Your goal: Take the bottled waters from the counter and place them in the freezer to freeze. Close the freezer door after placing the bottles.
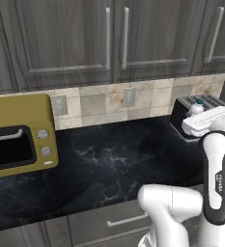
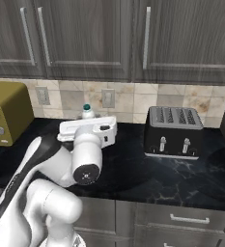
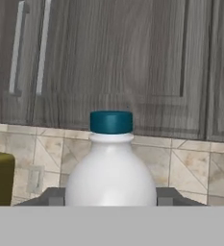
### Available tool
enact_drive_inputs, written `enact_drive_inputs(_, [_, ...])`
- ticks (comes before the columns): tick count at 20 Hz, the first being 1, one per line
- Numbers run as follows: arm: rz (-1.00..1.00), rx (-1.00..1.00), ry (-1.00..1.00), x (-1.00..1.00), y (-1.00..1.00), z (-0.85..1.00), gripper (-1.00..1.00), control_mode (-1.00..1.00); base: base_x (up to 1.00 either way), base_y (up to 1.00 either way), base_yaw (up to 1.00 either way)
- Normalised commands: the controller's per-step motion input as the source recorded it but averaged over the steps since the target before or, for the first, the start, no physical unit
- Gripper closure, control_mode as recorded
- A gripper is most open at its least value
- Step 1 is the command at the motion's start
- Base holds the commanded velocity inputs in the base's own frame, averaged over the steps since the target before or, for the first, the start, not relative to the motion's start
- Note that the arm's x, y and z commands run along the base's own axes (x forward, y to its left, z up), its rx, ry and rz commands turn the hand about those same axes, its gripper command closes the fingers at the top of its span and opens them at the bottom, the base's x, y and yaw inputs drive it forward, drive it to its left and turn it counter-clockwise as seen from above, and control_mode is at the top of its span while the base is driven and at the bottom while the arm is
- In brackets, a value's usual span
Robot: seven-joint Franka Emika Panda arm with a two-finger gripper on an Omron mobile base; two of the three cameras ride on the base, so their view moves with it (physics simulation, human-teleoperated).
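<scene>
The fingers (image 3: 111, 202) are closing around a bottled water (image 3: 111, 168), gripping it: in the hand view their two dark tips are showing at either flank of the bottle's white body, one at nine o'clock and one at three o'clock of it, touching its sides. The bottle is standing upright between them, its teal cap (image 3: 111, 122) sitting at twelve o'clock against the grey wood-grain upper cabinets (image 3: 108, 57) and the tiled backsplash (image 3: 190, 168).

In the right base view the white hand (image 2: 90, 131) is hanging level above the black marble-veined surface (image 2: 133, 173), and the bottle's cap and neck (image 2: 87, 111) are poking up just behind it, at twelve o'clock of the hand. Whether the bottle's base is touching the surface or lifted off it cannot be told. A black toaster (image 2: 174, 132) is standing at three o'clock of the hand, apart from it, and a yellow microwave (image 2: 5, 113) is sitting at nine o'clock, well apart.

In the left base view the cap (image 1: 199, 102) is peeking over the hand, in front of the toaster (image 1: 193, 113).
</scene>
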Motion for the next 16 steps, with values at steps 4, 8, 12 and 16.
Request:
enact_drive_inputs(4, [0.09,0.0,0.08,-0.69,0.24,0.69,1.0,-1.0,0.0,0.0,0.0])
enact_drive_inputs(8, [0.09,0.0,0.08,-0.76,0.23,0.29,1.0,-1.0,0.0,0.0,0.0])
enact_drive_inputs(12, [0.12,0.0,0.03,-0.85,0.37,0.01,1.0,-1.0,0.0,0.0,0.0])
enact_drive_inputs(16, [0.17,0.0,0.0,-0.83,0.52,0.0,1.0,-1.0,0.0,0.0,0.0])
